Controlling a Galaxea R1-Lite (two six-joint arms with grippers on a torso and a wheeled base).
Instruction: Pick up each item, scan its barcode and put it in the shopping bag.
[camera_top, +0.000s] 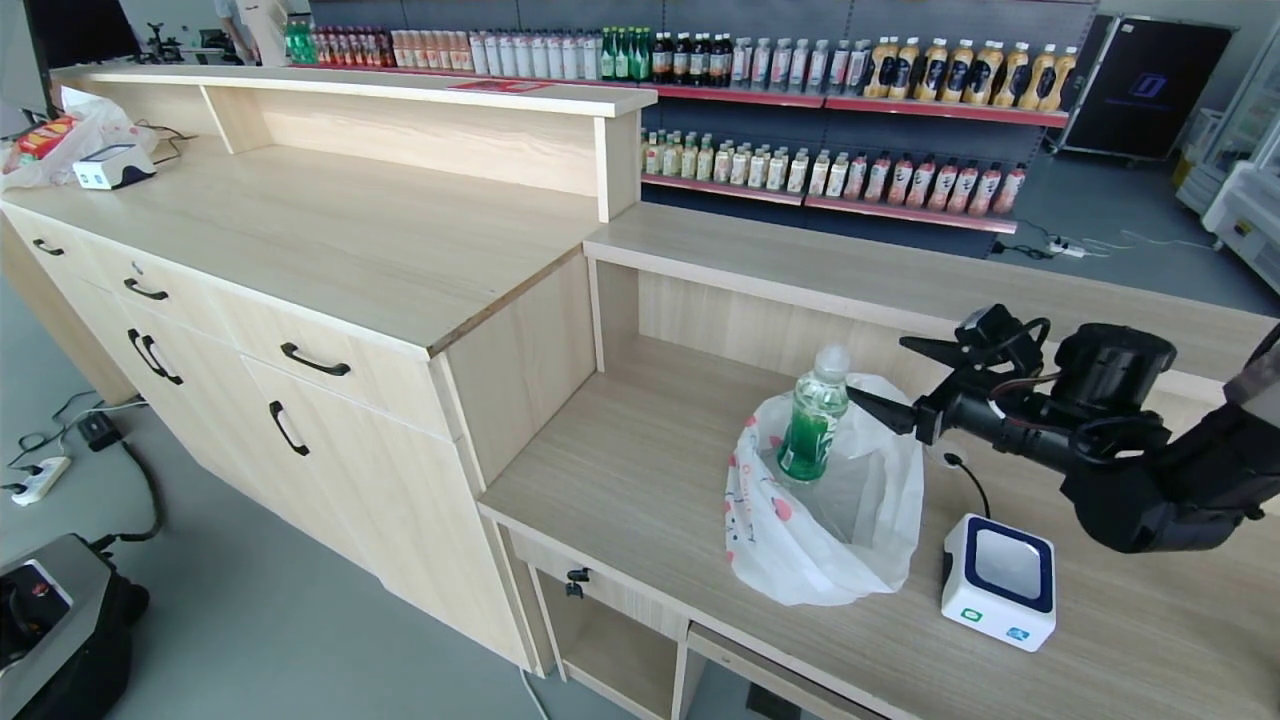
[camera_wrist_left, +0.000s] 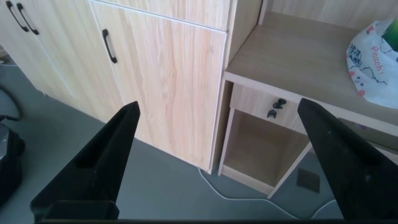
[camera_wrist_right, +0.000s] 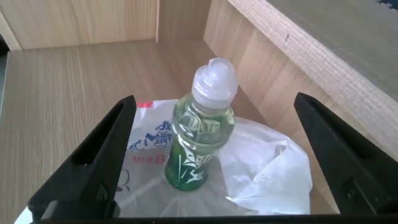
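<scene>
Bottle (camera_top: 812, 420) upright in shopping bag (camera_top: 850, 530) (seemingly untouched), right gripper (camera_top: 877, 368) near, jaws wide, left gripper (camera_wrist_left: 219, 106) likewise

- Bright, even light fills the head view; the shelves (camera_top: 830, 100) at the back bow with wide-angle distortion.
- On the low worktop (camera_top: 640, 470), the shopping bag (camera_top: 850, 540) casts a faint, soft shadow toward the front edge.
- The scanner (camera_top: 998, 575) top shows pale glare, perhaps from a ceiling lamp.
- The bottle (camera_wrist_right: 196, 143) cap glints.
- The left gripper (camera_wrist_left: 219, 104) and right gripper (camera_wrist_right: 214, 99) read as black silhouettes.
</scene>
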